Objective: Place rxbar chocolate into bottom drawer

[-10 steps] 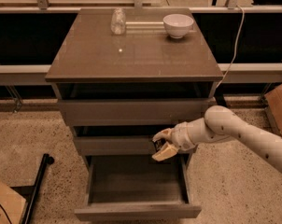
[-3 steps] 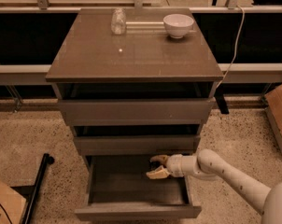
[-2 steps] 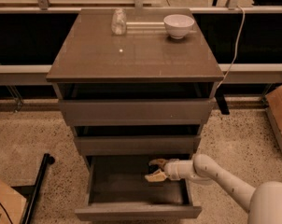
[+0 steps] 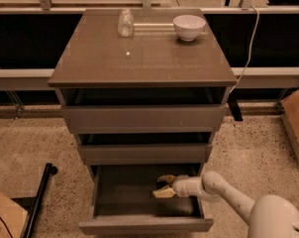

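The bottom drawer (image 4: 144,225) of the grey-brown cabinet is pulled out, and its wide dark interior shows. My gripper (image 4: 163,186) reaches in from the right and hangs low inside the drawer, right of its middle. Its tan fingers (image 4: 163,194) are closed on a small dark flat thing, the rxbar chocolate (image 4: 165,185), which is hard to make out against the dark drawer floor. My white arm (image 4: 224,190) crosses the drawer's right wall.
A clear glass jar (image 4: 125,23) and a white bowl (image 4: 189,26) stand at the back of the cabinet top. The two upper drawers are slightly ajar. Cardboard boxes sit on the floor at right (image 4: 295,115) and lower left (image 4: 3,214). A black pole (image 4: 38,202) lies at left.
My gripper has come down from in front of the middle drawer into the bottom drawer, then moved slightly lower and to the left inside it. The hold looks unchanged.
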{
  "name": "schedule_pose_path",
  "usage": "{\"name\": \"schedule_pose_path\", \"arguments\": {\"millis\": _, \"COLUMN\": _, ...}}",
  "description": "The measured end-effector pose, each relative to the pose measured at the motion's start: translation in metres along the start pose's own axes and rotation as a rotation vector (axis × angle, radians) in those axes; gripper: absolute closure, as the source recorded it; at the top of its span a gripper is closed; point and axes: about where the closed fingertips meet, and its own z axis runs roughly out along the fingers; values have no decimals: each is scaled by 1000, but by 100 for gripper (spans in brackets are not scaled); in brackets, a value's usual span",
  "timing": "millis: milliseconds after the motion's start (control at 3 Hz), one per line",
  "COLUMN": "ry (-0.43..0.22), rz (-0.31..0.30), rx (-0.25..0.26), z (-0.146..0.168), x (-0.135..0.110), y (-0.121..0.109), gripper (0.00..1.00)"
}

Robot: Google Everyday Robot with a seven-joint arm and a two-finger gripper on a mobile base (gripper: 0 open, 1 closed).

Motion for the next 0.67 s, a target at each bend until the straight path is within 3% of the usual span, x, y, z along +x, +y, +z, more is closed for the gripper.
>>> {"name": "schedule_pose_path", "arguments": {"millis": 333, "ry": 21, "rz": 61, "rx": -23, "z": 13, "x": 24, "y": 6, "gripper": 81}}
{"name": "schedule_pose_path", "arguments": {"millis": 667, "ry": 84, "rz": 95, "rx": -95, "z": 27, "x": 38, "y": 22, "gripper": 58}}
